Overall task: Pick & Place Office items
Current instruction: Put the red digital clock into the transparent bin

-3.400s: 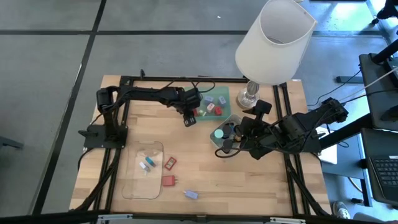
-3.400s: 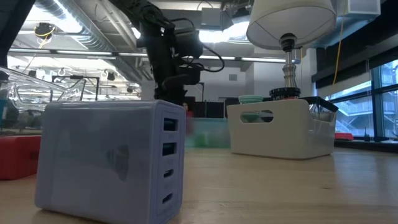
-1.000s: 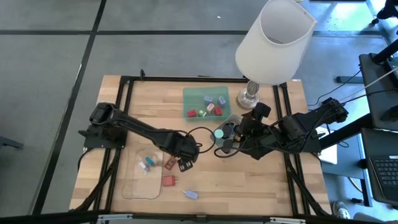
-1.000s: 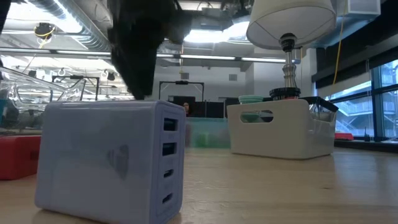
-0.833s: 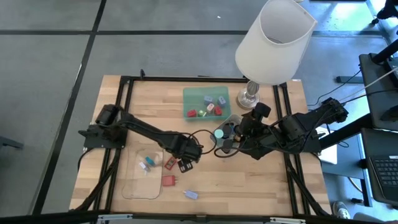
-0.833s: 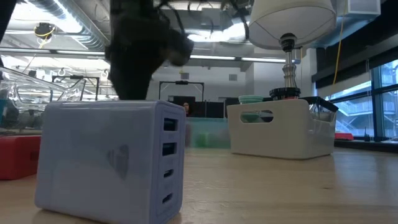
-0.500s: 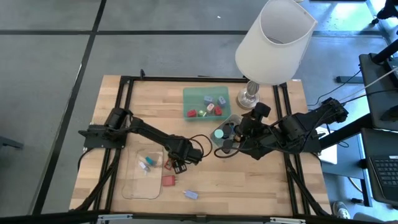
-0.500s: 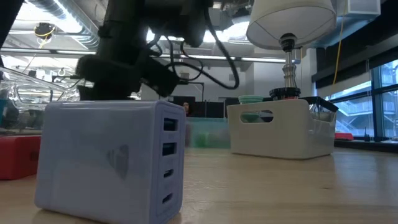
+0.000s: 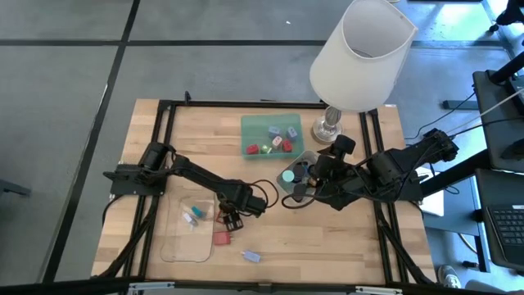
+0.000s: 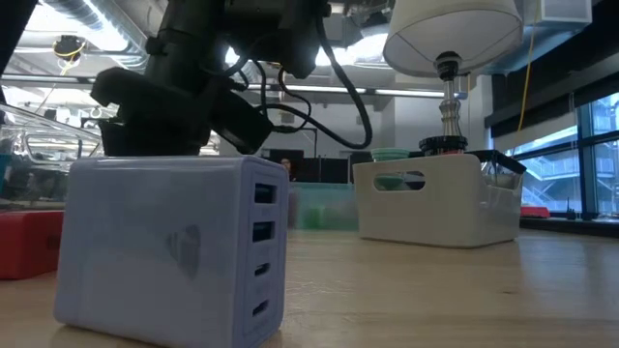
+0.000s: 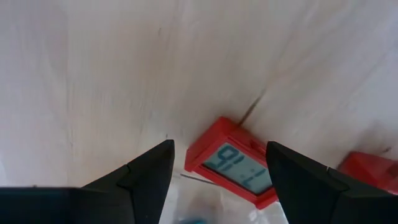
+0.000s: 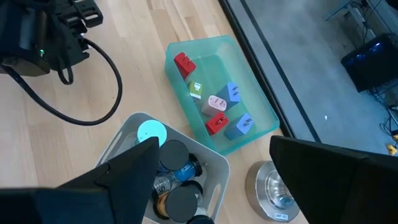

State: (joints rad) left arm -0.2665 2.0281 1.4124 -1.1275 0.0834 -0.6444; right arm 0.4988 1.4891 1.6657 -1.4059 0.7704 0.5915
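Observation:
My left gripper (image 9: 228, 218) is open, pointing down over a small red clock (image 11: 237, 163) that lies on the wood at the clear tray's right edge. Its fingers stand on either side of the clock, and I see no touch. A red block (image 9: 222, 238) and a pale blue charger (image 9: 251, 256) lie nearer the table's front edge. The charger (image 10: 169, 246) hides the left fingertips in the low view. My right gripper (image 9: 304, 182) hangs open above the grey tray (image 12: 121, 144), which holds a teal disc (image 12: 151, 132) and black caps (image 12: 175, 154).
A green tray (image 9: 246, 124) at the back holds red blocks and blue-grey pieces. The clear tray (image 9: 176, 246) at the front left holds small teal and white bits (image 9: 192, 215). A white-shaded lamp (image 9: 361, 51) stands at the back right. Bare wood lies at the front right.
My left gripper has moved well toward the table's front edge and come down over the red clock, its fingers staying apart. The clock has not shifted.

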